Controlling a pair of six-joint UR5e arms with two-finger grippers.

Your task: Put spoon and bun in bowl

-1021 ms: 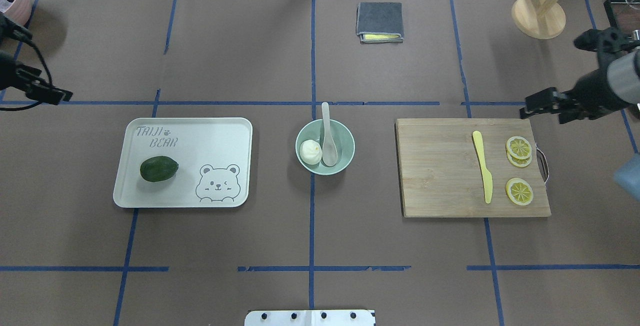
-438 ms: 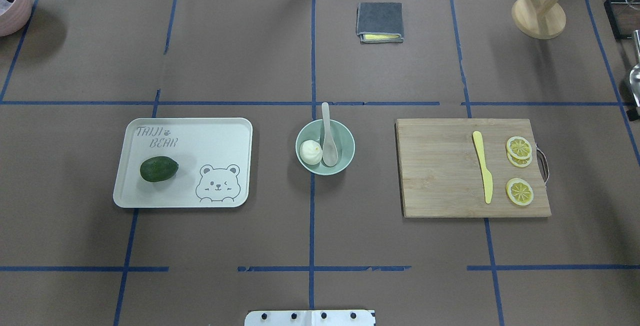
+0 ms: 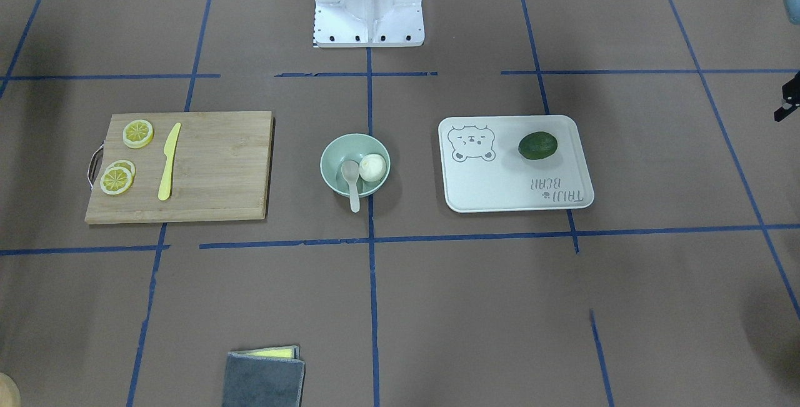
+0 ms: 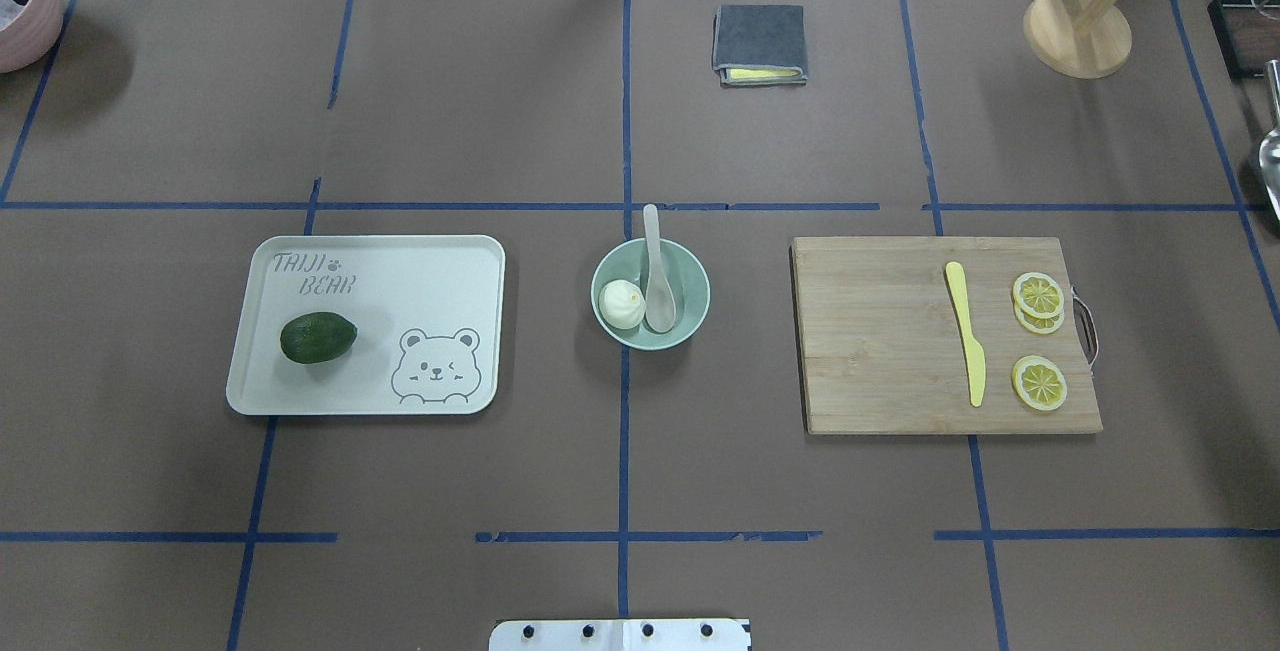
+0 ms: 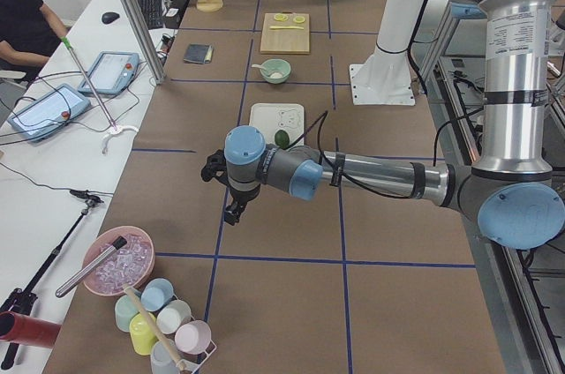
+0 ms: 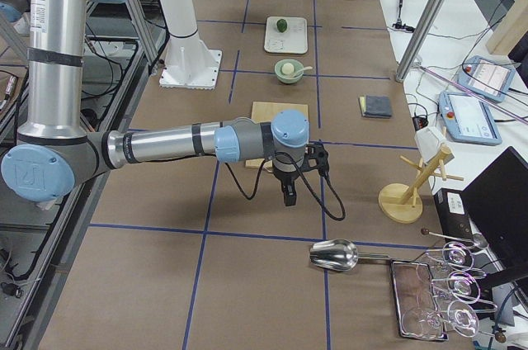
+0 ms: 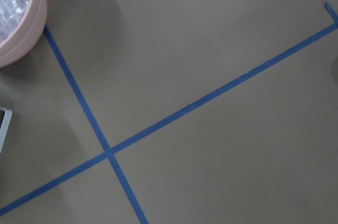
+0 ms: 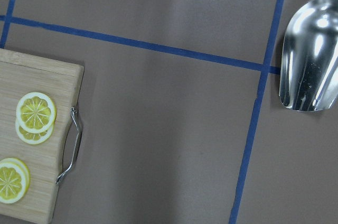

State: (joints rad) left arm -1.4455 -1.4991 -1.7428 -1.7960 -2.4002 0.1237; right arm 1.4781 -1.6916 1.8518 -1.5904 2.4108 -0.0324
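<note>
The pale mint-green bowl (image 4: 692, 323) stands at the table's centre, also in the front-facing view (image 3: 331, 152). The white pleated bun (image 4: 621, 303) (image 3: 372, 167) lies inside it. The pale spoon (image 4: 655, 276) (image 3: 352, 183) has its scoop in the bowl and its handle over the far rim. Neither gripper shows in the overhead view. My left gripper (image 5: 231, 212) hangs far to the left of the bowl, past the tray. My right gripper (image 6: 287, 195) hangs far to the right, past the board. I cannot tell whether either is open or shut.
A white bear tray (image 4: 420, 271) with a dark green avocado (image 4: 318, 337) lies left of the bowl. A wooden board (image 4: 880, 351) with a yellow knife (image 4: 966, 331) and lemon slices (image 4: 1038, 295) lies to the right. A grey cloth (image 4: 760, 41), a wooden stand (image 4: 1077, 31) and a metal scoop (image 8: 309, 60) lie near the edges.
Both arms have drawn outward and left the overhead view at its left and right edges. The bowl, bun and spoon have not moved.
</note>
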